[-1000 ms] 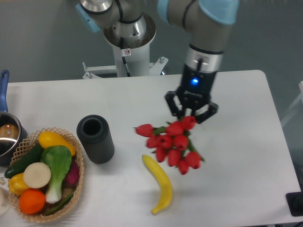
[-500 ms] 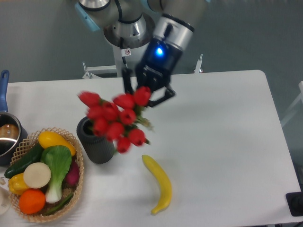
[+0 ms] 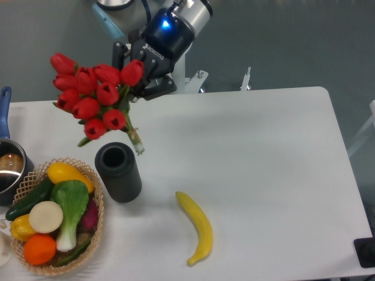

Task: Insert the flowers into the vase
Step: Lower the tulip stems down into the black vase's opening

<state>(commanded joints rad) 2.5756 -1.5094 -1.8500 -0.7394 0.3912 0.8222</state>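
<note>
The flowers [image 3: 94, 96] hang in the air up-left of the vase [image 3: 118, 172], stem end slanting down just beside its rim, and I have the hand [image 3: 137, 70] clamped on the bunch among the buds. My worry is that the tilted stems catch the rim and topple the vase toward the basket [image 3: 94, 228] just beside it. White tabletop [image 3: 263, 175], a banana [image 3: 198, 225] nearby, grey wall behind.
</note>
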